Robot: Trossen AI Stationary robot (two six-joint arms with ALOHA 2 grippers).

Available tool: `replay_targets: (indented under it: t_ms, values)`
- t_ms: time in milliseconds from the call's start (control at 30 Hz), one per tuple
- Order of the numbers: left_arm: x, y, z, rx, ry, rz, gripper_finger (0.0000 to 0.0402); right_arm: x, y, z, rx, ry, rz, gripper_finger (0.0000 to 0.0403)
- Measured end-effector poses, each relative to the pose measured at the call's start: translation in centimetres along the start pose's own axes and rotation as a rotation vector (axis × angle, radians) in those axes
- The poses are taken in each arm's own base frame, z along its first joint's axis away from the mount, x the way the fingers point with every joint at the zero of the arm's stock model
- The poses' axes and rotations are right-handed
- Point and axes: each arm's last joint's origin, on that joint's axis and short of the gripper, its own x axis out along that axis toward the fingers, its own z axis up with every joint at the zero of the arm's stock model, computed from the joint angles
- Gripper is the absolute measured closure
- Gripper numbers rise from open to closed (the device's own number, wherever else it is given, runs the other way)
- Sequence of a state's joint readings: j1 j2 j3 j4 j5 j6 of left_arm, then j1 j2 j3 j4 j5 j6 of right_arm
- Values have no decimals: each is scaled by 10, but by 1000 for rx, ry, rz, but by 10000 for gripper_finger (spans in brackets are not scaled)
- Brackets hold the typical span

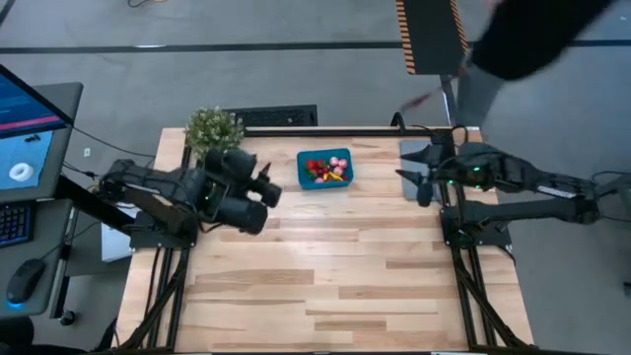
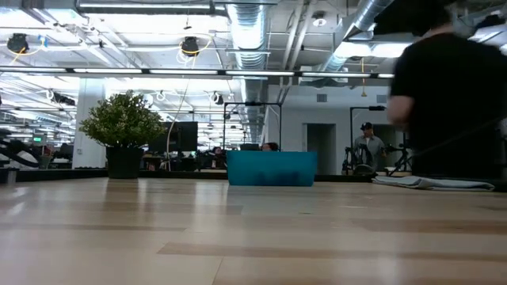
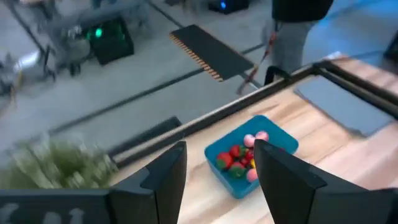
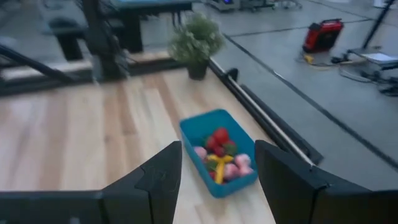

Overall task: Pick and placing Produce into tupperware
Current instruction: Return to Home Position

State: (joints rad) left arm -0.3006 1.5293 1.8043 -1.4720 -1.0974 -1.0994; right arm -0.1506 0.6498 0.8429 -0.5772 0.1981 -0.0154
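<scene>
In the high view, the tub (image 1: 308,158) sits on the table (image 1: 325,266) toward its far edge, about midway across, with the produce (image 1: 328,170) piled inside it in red, pink and yellow. The plant (image 1: 213,128) stands at the far left corner. The left gripper (image 1: 268,187) hangs over the boards just left of the tub, and the right gripper (image 1: 422,177) is over the folded grey cloth at the table's right, well apart from the tub. A person (image 1: 532,39) in dark clothes is beyond the far right corner. In the low view we see the right gripper at the top right; the tub stands on the far part of the table, the plant to the left of it, the folded cloth lying flat at the right, and the person behind that. In the left wrist view, the fingers (image 3: 168,180) stand wide apart with nothing between them, and the tub with its produce shows in the gap, farther off on the wood. In the right wrist view, the fingers (image 4: 286,180) are likewise spread wide and bare, and the filled tub lies beyond them, the plant past it.
</scene>
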Motion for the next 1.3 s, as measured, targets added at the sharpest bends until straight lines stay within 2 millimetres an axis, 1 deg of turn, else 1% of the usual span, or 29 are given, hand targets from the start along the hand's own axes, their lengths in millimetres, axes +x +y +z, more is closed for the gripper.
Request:
replay_targets:
  t_ms: [67,133,233,333,433,567,700,800,867,1000,1167,1300]
  values:
    - [8,4,-26,-63,12,6,223,-6,-2,1,30,-30,33,178]
    - [16,9,-55,-83,48,-10,223,-9,-3,2,41,-50,58,178]
    - [30,13,-93,-165,85,-88,223,-11,-3,2,45,-57,85,178]
    - [46,17,-126,-195,125,-207,223,-11,-4,1,57,-53,75,178]
    - [58,23,-153,-239,144,-344,223,-10,-5,1,64,-47,65,178]
    - [68,36,-177,-299,114,-554,223,-7,-5,1,70,-38,65,178]
    - [71,55,-190,-386,-18,-785,223,-5,-5,1,65,-31,62,178]
    - [73,74,-195,-433,-128,-895,223,-4,-8,4,55,-58,44,178]
    - [74,87,-197,-461,-182,-919,223,-3,-10,6,48,-76,24,178]
    - [74,110,-199,-491,-227,-939,223,-3,-18,11,24,-133,-40,178]
    - [64,138,-191,-535,-297,-945,223,-2,-30,17,62,-189,-109,178]
    - [57,154,-194,-518,-325,-948,223,-2,-35,15,84,-183,-90,178]
